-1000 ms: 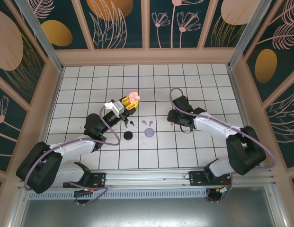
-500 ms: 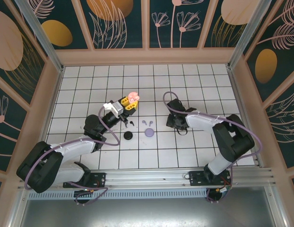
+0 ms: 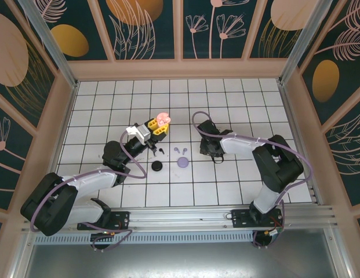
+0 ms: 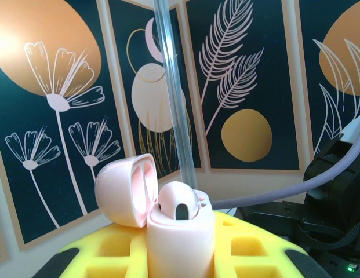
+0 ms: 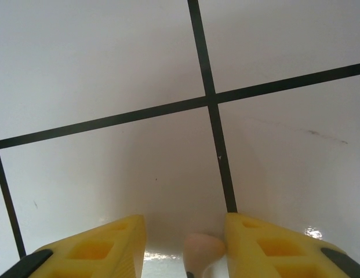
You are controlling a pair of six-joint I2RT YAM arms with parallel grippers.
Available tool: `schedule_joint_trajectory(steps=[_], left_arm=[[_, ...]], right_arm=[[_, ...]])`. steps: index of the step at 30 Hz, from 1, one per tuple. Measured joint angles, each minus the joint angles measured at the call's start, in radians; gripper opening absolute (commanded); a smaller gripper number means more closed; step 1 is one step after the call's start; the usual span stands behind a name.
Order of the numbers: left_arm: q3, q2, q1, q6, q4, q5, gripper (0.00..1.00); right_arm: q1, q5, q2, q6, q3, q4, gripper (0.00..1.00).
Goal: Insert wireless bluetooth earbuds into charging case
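My right gripper point(image 5: 184, 231) is spread on bare tile with a pale pink earbud point(image 5: 204, 248) between its fingers and open floor ahead. My left gripper point(image 3: 157, 128) pinches the open pink case point(image 4: 180, 231). The lilac case point(image 3: 183, 163) lies near the right gripper, not touching.

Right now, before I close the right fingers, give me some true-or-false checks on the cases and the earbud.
1. The left fingers hold the pink case with its lid open. True.
2. A pale pink earbud lies on the tile between the right fingers. True.
3. The right fingers hold the lilac case. False: it lies on the tiles, apart from both sets of fingers.
4. From above, the black case sits to the right of the lilac case. False: it sits to its left.
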Motion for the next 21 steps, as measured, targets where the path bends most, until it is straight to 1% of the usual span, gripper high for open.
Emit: schedule_joint_trajectory(steps=[12,21], left_arm=[[-0.003,0.000,0.000,0.000,0.000,0.000,0.00],[-0.003,0.000,0.000,0.000,0.000,0.000,0.00]], right_arm=[[0.008,0.015,0.002,0.000,0.003,-0.001,0.37],[0.025,0.023,0.002,-0.001,-0.001,-0.008,0.37]])
